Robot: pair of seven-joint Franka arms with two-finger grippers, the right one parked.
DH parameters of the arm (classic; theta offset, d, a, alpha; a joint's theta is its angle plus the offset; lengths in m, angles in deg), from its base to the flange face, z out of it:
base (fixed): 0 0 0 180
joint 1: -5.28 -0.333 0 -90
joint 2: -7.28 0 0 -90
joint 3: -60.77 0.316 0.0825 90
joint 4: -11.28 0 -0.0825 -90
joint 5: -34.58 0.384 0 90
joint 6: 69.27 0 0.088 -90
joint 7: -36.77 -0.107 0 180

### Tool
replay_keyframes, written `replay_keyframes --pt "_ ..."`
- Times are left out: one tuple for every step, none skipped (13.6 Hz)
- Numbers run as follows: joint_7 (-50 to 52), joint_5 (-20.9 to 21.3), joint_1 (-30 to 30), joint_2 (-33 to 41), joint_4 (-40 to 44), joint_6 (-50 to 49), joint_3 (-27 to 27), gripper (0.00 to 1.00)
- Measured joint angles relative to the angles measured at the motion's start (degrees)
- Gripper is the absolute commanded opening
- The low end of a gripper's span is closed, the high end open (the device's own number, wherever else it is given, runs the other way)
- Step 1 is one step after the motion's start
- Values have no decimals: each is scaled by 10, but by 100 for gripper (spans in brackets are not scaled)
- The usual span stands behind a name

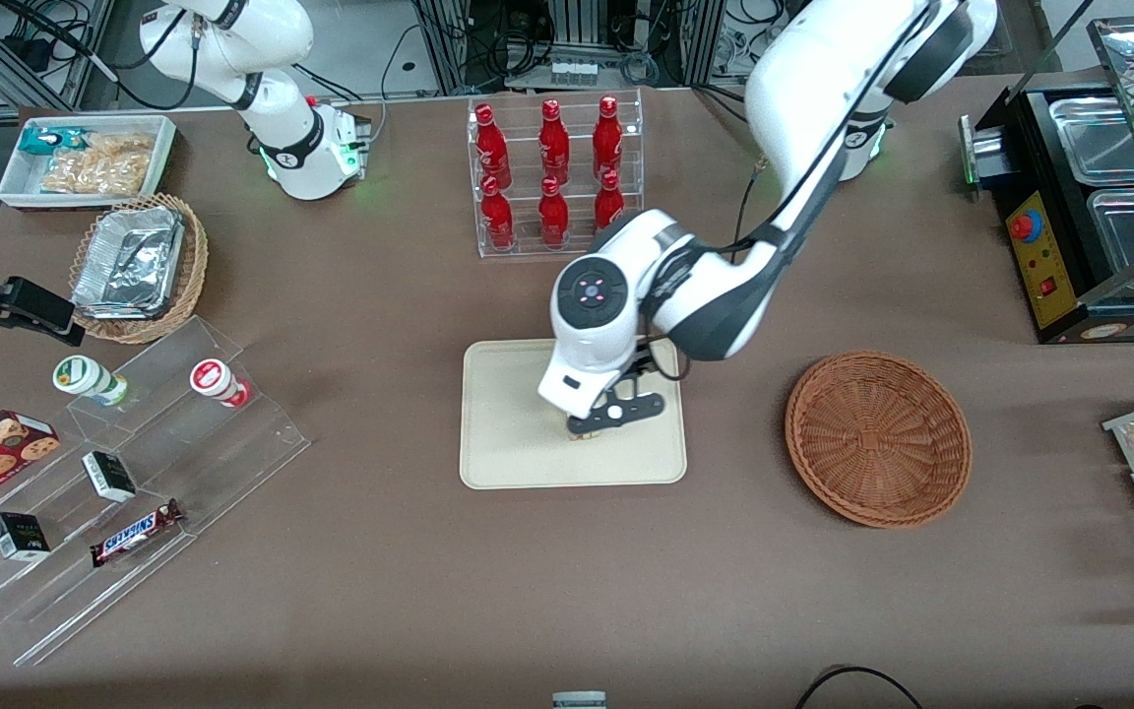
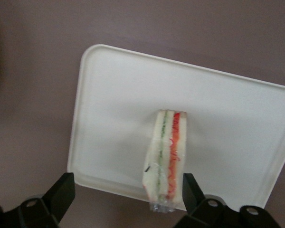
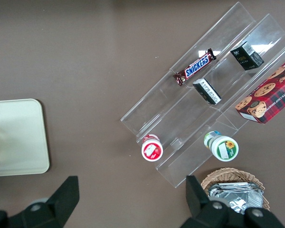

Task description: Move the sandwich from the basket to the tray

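The sandwich (image 2: 167, 156), a wrapped wedge of white bread with green and red filling stripes, stands on its edge on the cream tray (image 2: 114, 95), near the tray's rim. My left gripper (image 2: 127, 185) is open, its fingers wide apart above the sandwich. Both black fingers are well clear of the wrapper. In the front view the gripper (image 1: 616, 414) hangs well above the tray (image 1: 508, 423) and the wrist hides the sandwich. The reddish-brown basket (image 1: 877, 438) sits empty toward the working arm's end.
A clear rack of red bottles (image 1: 552, 177) stands farther from the front camera than the tray. Toward the parked arm's end are a stepped acrylic display (image 1: 134, 473) with snacks, a lighter wicker basket of foil trays (image 1: 139, 266) and a white bin (image 1: 85, 158). A black appliance (image 1: 1089, 207) stands at the working arm's end.
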Motion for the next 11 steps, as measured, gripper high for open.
replay_keyframes --pt "-20 0 -18 20 -2 -31 1 100" --pt "-57 -1 -42 40 -10 -54 1 100" --pt "-98 -5 -66 60 -24 -72 1 100" --pt "-133 -12 -89 79 -39 -89 1 100" --pt "-164 -19 -113 96 -53 -110 1 100" --pt "-191 -24 -136 111 -62 -137 1 100" --pt "-217 -26 -158 123 -67 -163 1 100" --pt "-241 -27 -178 133 -71 -186 1 100" --pt "-261 -27 -196 143 -73 -206 1 100" --pt "-278 -27 -216 154 -74 -224 1 100" --pt "-294 -28 -235 165 -74 -241 1 100"
